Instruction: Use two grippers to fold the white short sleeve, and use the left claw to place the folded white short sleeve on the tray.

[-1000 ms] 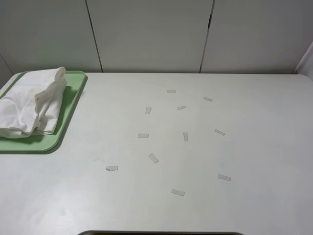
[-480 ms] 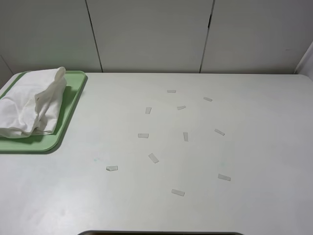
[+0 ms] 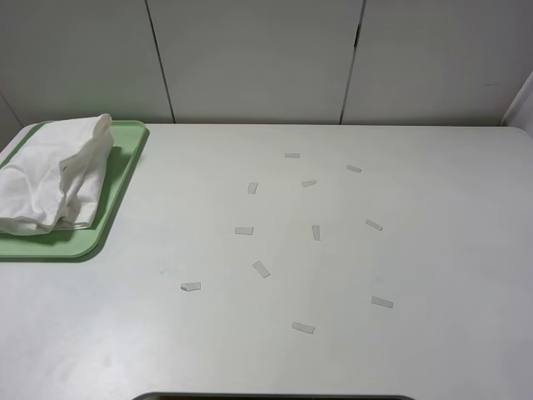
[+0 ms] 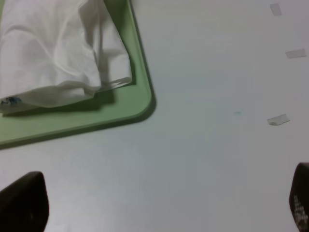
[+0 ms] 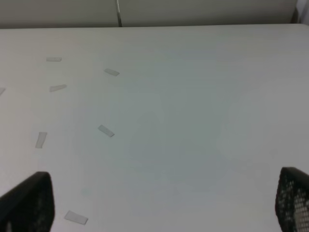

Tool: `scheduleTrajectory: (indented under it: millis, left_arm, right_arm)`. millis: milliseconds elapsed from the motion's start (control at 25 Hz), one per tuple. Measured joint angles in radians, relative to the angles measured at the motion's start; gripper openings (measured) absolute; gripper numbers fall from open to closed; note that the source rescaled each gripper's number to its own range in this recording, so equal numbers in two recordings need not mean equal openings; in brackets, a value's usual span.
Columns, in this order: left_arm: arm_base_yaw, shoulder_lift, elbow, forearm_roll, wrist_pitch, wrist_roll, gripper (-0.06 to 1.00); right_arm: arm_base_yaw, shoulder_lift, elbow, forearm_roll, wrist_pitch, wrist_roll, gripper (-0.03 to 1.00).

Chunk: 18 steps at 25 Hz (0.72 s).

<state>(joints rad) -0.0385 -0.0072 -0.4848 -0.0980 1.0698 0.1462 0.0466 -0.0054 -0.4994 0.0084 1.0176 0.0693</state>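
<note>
White short sleeve (image 3: 54,173) lies bunched on tray (image 3: 117,196), long axis front-to-back; left gripper (image 4: 159,205) nearer, both grippers' jaws apart, empty.

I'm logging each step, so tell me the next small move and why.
Probably none beyond keeping both arms parked clear. The shirt already lies folded on the tray, though loosely bunched. The left gripper and right gripper are open, empty, and above bare table.

A pale table (image 3: 433,250) stands against a white panelled wall (image 3: 258,58)
</note>
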Motion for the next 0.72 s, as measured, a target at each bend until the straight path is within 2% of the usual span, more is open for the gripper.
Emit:
scheduleTrajectory:
  millis: [720]
  left_arm:
    - [0.0, 0.0, 0.0, 0.001, 0.0, 0.0, 1.0]
  right_arm:
    - [0.0, 0.0, 0.0, 0.0, 0.0, 0.0, 1.0]
